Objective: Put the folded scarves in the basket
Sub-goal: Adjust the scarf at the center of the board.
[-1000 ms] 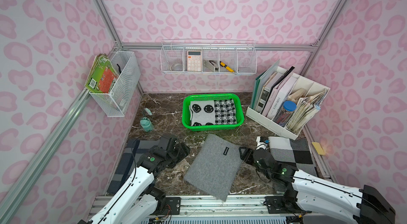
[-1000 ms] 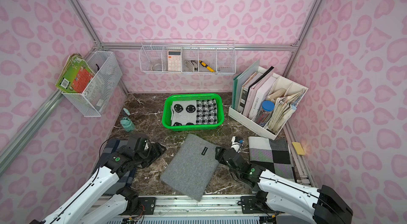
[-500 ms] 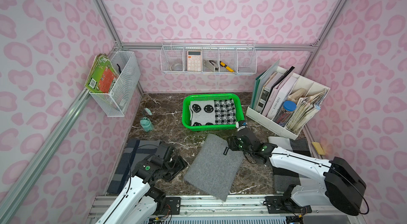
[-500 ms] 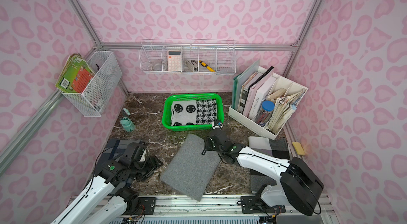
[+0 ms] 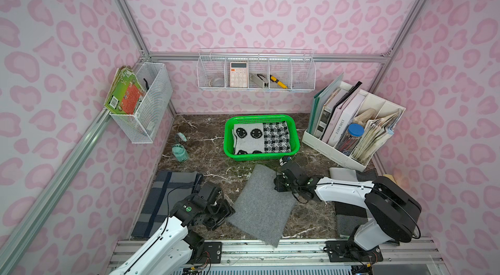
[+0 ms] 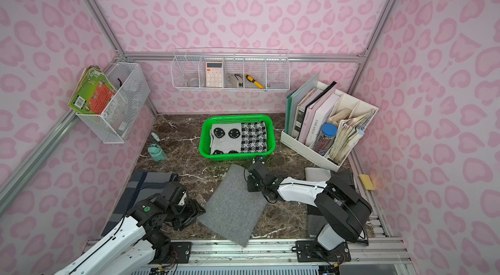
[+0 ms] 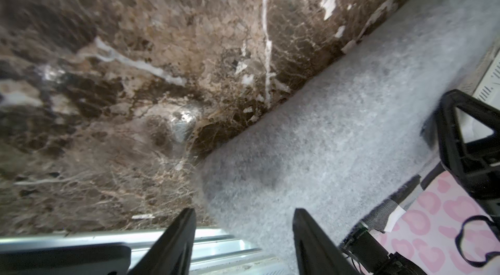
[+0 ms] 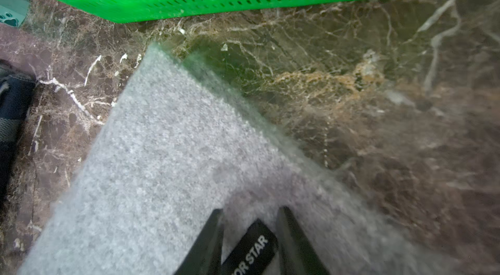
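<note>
A: What sits nearest the front?

B: The left gripper (image 7: 243, 214), low over the brown marble tabletop (image 7: 135, 71). Its two black fingers are spread wide and straddle the near left edge of the folded grey felt scarf (image 7: 338, 125). One finger is over the marble and the other over the fabric. I cannot tell whether either one touches.

A: And the scarf itself?

B: It lies flat on the table at a slant, in the middle of the front. Its nearest corner reaches past the table's front edge onto the metal rail (image 5: 243, 246). It is outside the basket. Its far corner is near the basket's front wall but apart from it.

A: The right gripper?

B: The right gripper (image 8: 251, 214) is down on the scarf's right edge, toward the far end. Its fingers stand a narrow gap apart, with a black tag with white letters (image 8: 249, 249) between them. I cannot tell whether they pinch it.

A: Beyond that?

B: The bright green perforated plastic basket (image 5: 228, 138) stands further back at the centre. Two folded knits lie in it side by side: a white cloth with black smiley faces (image 5: 247, 138) and a black-and-white check cloth (image 5: 276, 138). To its right is a white desk organiser of books and papers (image 5: 351, 125). A white wire rack (image 5: 255, 71) hangs on the back wall.
</note>
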Controlling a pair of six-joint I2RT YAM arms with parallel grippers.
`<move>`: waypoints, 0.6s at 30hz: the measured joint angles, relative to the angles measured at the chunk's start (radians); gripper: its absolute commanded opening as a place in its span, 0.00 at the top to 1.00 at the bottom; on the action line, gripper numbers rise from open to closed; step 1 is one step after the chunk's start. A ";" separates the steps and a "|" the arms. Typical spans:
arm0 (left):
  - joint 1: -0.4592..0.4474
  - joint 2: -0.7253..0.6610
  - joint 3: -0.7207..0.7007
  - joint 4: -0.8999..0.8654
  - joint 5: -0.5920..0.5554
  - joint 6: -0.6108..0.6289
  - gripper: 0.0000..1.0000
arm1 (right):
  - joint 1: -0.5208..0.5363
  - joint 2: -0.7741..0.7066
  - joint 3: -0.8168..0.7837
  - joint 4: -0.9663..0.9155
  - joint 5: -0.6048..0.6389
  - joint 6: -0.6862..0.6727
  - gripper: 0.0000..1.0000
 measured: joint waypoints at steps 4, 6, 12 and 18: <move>-0.051 0.026 -0.010 0.029 -0.048 -0.053 0.37 | -0.005 0.000 -0.011 0.006 0.003 0.018 0.64; -0.062 0.031 -0.011 0.046 -0.072 -0.070 0.37 | -0.008 0.000 -0.018 0.013 0.004 0.024 0.64; -0.077 0.077 -0.044 0.115 -0.095 -0.122 0.39 | -0.012 -0.028 -0.059 0.031 0.013 0.048 0.64; -0.092 0.186 -0.050 0.222 -0.099 -0.163 0.40 | -0.012 -0.099 -0.171 0.100 0.019 0.103 0.64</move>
